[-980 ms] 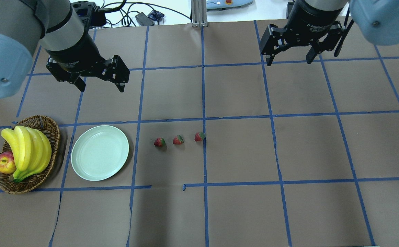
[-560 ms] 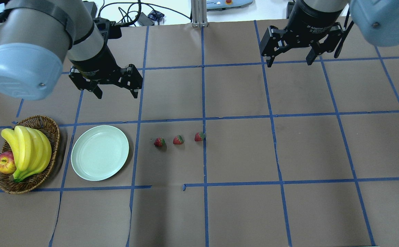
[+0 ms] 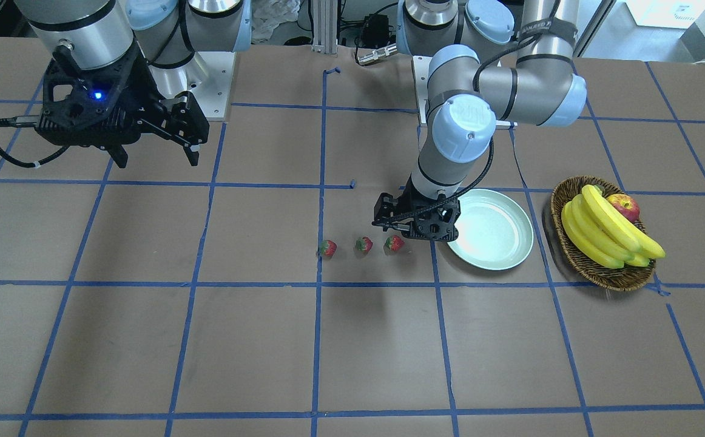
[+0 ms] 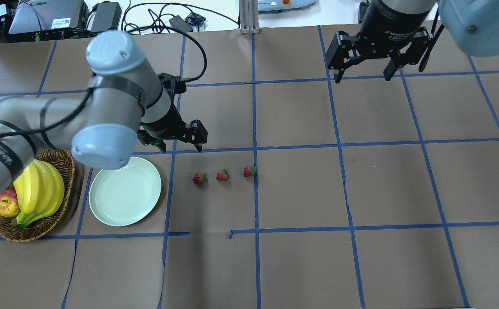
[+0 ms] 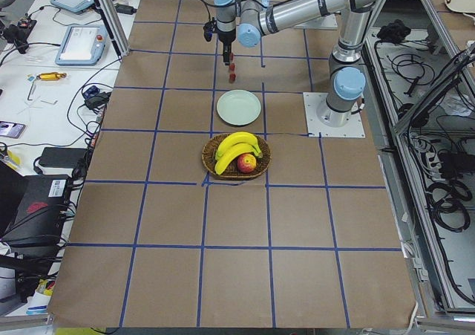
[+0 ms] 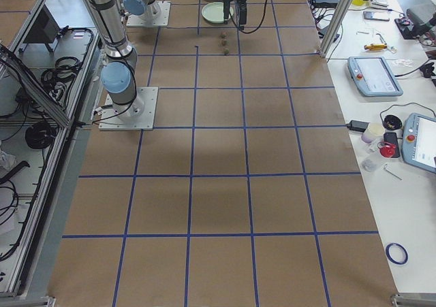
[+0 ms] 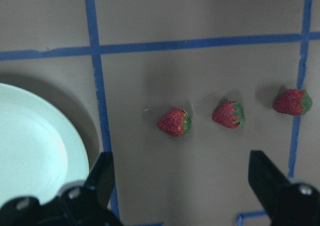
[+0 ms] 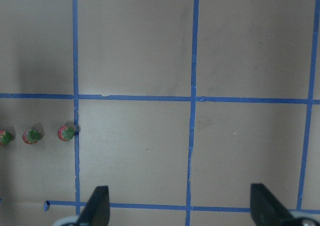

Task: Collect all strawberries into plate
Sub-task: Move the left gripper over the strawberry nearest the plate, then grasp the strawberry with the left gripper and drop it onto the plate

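Three small red strawberries lie in a row on the brown table, right of the mint-green plate, which has nothing on it. They also show in the front view and the left wrist view. My left gripper is open and empty. It hovers just behind the gap between the plate and the nearest strawberry. My right gripper is open and empty, high over the far right of the table, away from the berries.
A brown wicker basket with bananas and a red-yellow apple stands left of the plate. Blue tape lines grid the table. My left arm's wrist hangs over the plate's back edge.
My left arm has swung right and forward, bringing its open gripper from the back left down near the plate and strawberries. The right gripper and the berries have not moved.
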